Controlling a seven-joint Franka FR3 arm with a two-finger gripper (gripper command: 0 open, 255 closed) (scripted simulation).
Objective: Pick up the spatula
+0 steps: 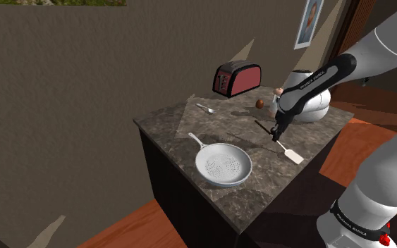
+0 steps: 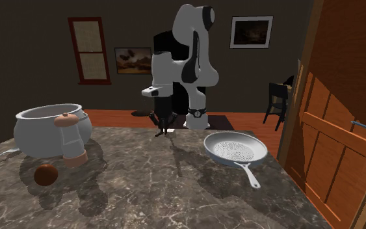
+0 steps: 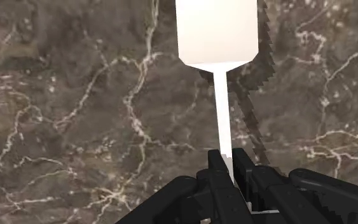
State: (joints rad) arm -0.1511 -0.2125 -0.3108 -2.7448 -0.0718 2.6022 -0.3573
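The white spatula, with its flat squarish blade, thin pale shaft and dark handle, looks light and rigid, and smooth enough to slip. The narrow shaft gives little surface to pinch, and a hold away from the middle would likely let the blade end swing or droop. A grip low on the shaft, close to where it joins the handle, seems the soundest place. The all-black two-finger gripper has it about there: in the wrist view the fingers are closed snugly on the shaft, with the blade reaching out ahead of them.

The spatula is at the shoulder view's right side of the dark veined marble counter, close to the edge nearest the stand, with the gripper over its middle. Whether it rests on the stone or hangs just above it cannot be told.

There is one spatula. Around it, one of each:
- A white perforated pan with a long handle, to the shoulder view's left and nearer.
- A round white pot, just beyond the spatula.
- A white mill with a brown cap, beside the pot.
- A small brown ball, near the mill.
- A silver spoon, farther to the shoulder view's left.
- A red toaster, at the far edge.
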